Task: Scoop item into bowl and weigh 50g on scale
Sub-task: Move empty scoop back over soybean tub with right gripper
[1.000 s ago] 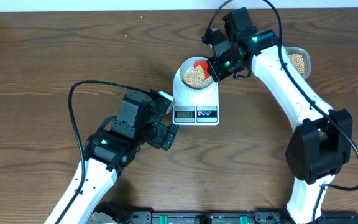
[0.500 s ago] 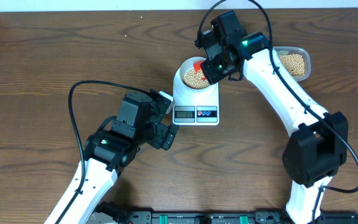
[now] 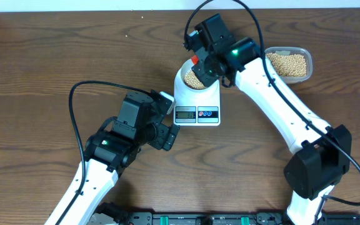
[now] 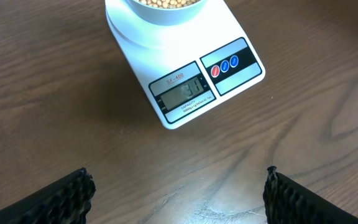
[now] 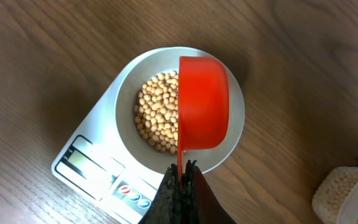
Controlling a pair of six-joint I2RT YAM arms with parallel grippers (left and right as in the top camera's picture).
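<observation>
Right wrist: right gripper clamps red scoop, cup pointing away over bowl; left gripper spread wide.

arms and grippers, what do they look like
Both arms, the left arm and the right arm, have white links, black joint housings and a small green light, and each trails a looping black cable. The left gripper has black ribbed fingers; the right gripper has dark narrow ones.
</observation>
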